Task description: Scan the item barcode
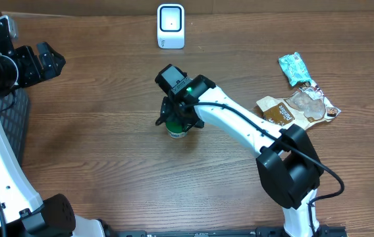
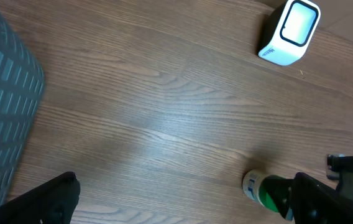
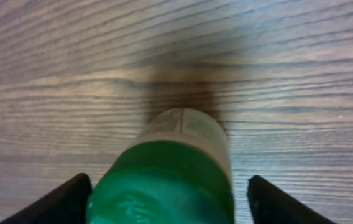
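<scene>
Centrally on the wooden table [image 1: 108, 164], a green bottle [image 3: 170, 180] is straddled by the right gripper [image 1: 177, 118]. Its jaws are spread, and a gap is seen on one side of the bottle. The left gripper [image 1: 39, 60] is held wide apart at the far left. A white barcode scanner [image 1: 170, 26] is placed beyond the bottle, well apart from it, and snack packets [image 1: 299, 99] are seen to the right.

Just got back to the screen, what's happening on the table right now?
The right arm's fingers straddle the green bottle mid-table, with a gap on one side, so no firm grip yet. The left arm's fingers hang open at far left. The white scanner sits apart at the table's back edge.
</scene>
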You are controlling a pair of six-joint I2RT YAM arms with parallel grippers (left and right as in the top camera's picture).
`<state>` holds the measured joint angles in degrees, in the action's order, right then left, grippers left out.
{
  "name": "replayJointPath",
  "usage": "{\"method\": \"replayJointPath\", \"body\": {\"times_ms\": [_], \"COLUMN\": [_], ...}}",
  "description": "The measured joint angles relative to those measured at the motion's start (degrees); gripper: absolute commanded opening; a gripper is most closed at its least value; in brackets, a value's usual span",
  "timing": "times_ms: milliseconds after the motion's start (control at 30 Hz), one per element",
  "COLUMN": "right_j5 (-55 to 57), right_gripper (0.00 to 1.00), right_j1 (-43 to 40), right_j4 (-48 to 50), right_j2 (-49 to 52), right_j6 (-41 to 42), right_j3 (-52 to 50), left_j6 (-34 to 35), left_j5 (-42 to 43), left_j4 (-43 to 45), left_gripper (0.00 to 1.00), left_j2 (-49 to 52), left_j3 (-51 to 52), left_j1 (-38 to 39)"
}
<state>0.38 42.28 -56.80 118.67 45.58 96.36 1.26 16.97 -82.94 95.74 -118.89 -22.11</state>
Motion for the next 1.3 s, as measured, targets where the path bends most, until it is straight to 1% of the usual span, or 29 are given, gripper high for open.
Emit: {"method": "replayJointPath", "body": {"times_ms": [200, 233, 300, 367, 467, 567, 800, 967, 1133, 1300], "right_j5": [-0.13, -0.22, -0.22, -0.42, -0.63, -1.14, -1.64, -1.57, -1.62, -4.48], "right_gripper": [0.61, 0.56, 0.52, 0.53, 0.61, 0.64, 0.65, 0.66, 0.66, 0.66], "right_j1": [1.07, 1.05, 0.98, 0.90, 0.83, 0.83, 0.83, 0.83, 0.83, 0.76], "right_j4": [-0.52, -0.59, -0.68, -0.39, -0.09, 0.24, 0.07, -0.17, -0.15, -0.68], "right_j2": [0.00, 0.00, 0.00, 0.00, 0.00, 0.00, 0.00, 0.00, 0.00, -0.13], "right_j6": [-4.28, -6.12, -9.55, -13.64, -22.45, -32.52, -60.04, -75.21, -83.30, -87.10], "right_j3": [0.00, 0.00, 0.00, 0.00, 0.02, 0.04, 0.35, 0.39, 0.39, 0.39], "left_j6": [0.00, 0.00, 0.00, 0.00, 0.00, 0.00, 0.00, 0.00, 0.00, 0.00], "left_j5": [0.02, 0.00, 0.00, 0.00, 0.00, 0.00, 0.00, 0.00, 0.00, 0.00], "left_j4": [0.00, 0.00, 0.00, 0.00, 0.00, 0.00, 0.00, 0.00, 0.00, 0.00], "left_gripper": [1.00, 0.99, 1.00, 1.00, 1.00, 1.00, 1.00, 1.00, 1.00, 1.00], "left_j2": [0.00, 0.00, 0.00, 0.00, 0.00, 0.00, 0.00, 0.00, 0.00, 0.00], "left_j3": [0.00, 0.00, 0.00, 0.00, 0.00, 0.00, 0.00, 0.00, 0.00, 0.00], "left_j1": [0.00, 0.00, 0.00, 0.00, 0.00, 0.00, 0.00, 0.00, -0.02, -0.02]}}
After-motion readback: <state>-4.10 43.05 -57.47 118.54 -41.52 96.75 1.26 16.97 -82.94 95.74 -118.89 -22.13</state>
